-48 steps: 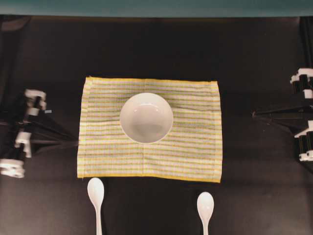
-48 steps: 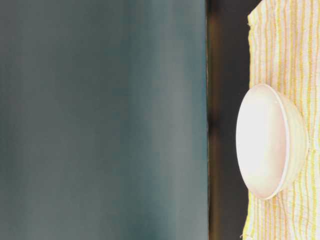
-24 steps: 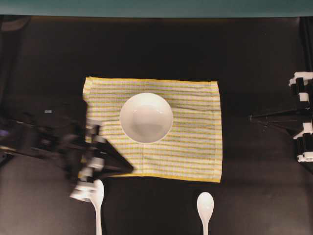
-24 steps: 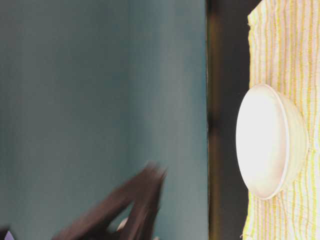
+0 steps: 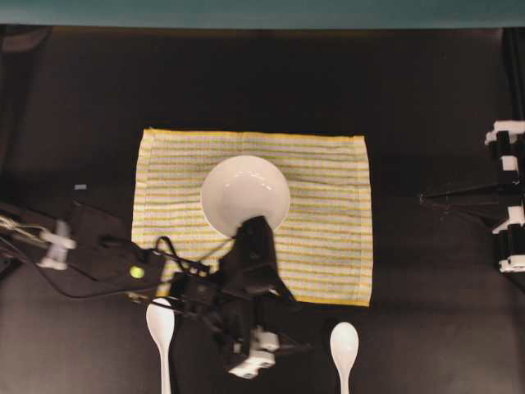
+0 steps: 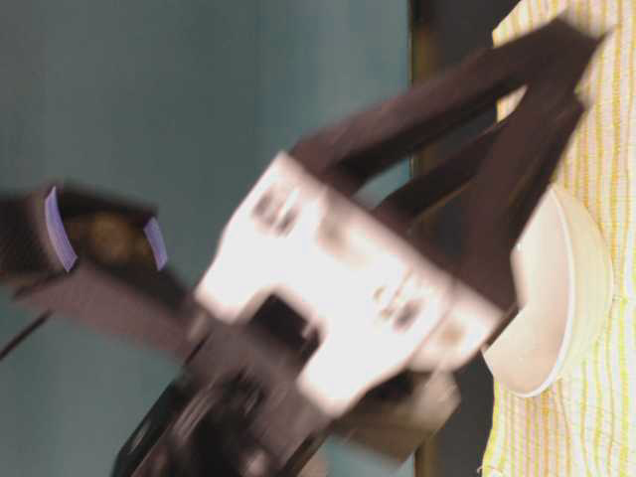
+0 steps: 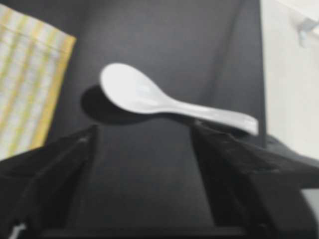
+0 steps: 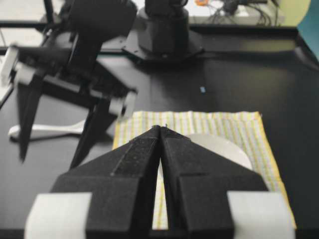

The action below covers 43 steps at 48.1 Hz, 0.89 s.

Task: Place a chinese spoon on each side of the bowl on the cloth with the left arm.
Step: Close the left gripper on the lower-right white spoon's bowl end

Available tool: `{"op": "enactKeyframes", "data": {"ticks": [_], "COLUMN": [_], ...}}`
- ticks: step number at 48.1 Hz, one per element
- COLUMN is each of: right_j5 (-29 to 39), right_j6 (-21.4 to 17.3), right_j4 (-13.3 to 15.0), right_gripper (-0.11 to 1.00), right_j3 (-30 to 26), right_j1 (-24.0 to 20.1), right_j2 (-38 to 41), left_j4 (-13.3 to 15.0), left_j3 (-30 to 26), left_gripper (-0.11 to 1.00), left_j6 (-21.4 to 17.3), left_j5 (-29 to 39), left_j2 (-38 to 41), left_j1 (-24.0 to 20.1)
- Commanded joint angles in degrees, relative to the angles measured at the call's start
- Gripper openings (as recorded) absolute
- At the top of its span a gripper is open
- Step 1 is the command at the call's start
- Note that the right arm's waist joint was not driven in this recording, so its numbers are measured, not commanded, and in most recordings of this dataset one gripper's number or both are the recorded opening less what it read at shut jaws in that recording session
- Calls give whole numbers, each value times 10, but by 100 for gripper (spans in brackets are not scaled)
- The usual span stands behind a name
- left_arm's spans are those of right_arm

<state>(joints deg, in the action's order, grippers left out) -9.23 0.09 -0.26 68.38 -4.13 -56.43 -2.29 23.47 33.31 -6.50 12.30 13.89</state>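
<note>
The white bowl (image 5: 238,193) (image 6: 581,288) (image 8: 224,147) sits on the striped yellow cloth (image 5: 328,230) (image 7: 30,74) (image 8: 199,122). Two white Chinese spoons lie on the black table in front of the cloth, the left one (image 5: 161,324) and the right one (image 5: 344,345) (image 7: 144,97) (image 8: 50,130). My left arm reaches across the cloth's front edge. Its gripper (image 5: 305,324) (image 7: 144,128) (image 8: 49,162) is open and empty, just short of the right spoon. The right gripper (image 5: 425,194) (image 8: 161,128) is shut at the table's right side.
The left arm's black body and cables (image 5: 164,250) hang over the cloth's front left part and near the bowl's rim. A teal wall (image 5: 262,12) runs along the back. The spoon handles reach the table's front edge.
The left arm swung from the table's left side across the cloth's front to the right spoon, and its gripper went from shut to open. The right arm, spoons and bowl stayed put.
</note>
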Motion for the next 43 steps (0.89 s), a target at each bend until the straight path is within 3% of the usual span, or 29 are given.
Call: {"op": "enactKeyframes", "data": {"ticks": [1, 24, 43], "right_j5": [-5, -3, -3], "right_j6": [4, 7, 6], "right_j4": [0, -1, -1], "right_gripper": [1, 1, 1], "right_j3": [-4, -4, -4], "right_j1": [0, 0, 0], "right_j2": [3, 1, -3], "left_j4": [-1, -1, -2], "left_j3": [-35, -131, -137], "left_gripper": [76, 75, 75], "left_j6": [3, 15, 15], "left_j5": [-5, -26, -14], "left_j2": [25, 154, 163], "left_j1": [-3, -19, -9]}}
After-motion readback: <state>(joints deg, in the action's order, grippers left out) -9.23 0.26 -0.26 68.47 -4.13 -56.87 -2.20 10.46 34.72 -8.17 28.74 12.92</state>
